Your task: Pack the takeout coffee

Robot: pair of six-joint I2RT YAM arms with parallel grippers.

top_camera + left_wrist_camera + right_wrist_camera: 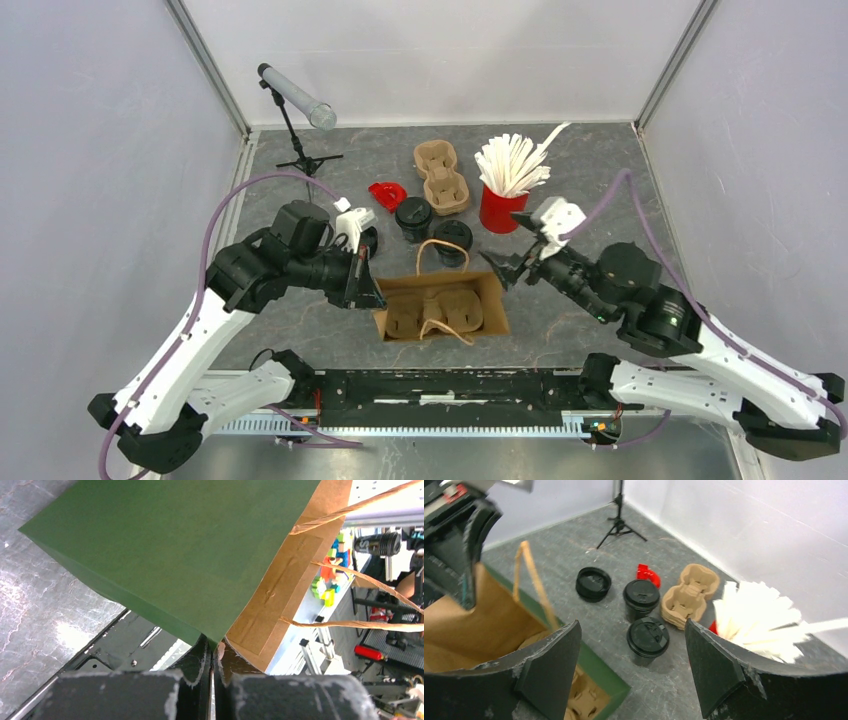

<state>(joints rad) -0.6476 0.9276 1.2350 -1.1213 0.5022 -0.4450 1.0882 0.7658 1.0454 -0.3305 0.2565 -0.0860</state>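
An open paper bag point(440, 305), green outside and brown inside, stands at the table's middle with a cardboard cup carrier point(445, 315) in it. My left gripper point(366, 287) is shut on the bag's left rim; in the left wrist view the bag's green wall point(170, 550) enters the closed left gripper point(216, 652). My right gripper point(505, 267) is open beside the bag's far right corner, holding nothing. Two black-lidded coffee cups stand behind the bag point(413, 215) point(452, 240) point(366, 240). Through the open right gripper point(631, 627) I see the nearest cup point(647, 637).
A stack of spare carriers point(440, 175) lies at the back. A red cup of white sticks point(503, 205) stands right of it. A small red piece point(387, 193) and a tripod with a tube point(295, 100) are at the back left.
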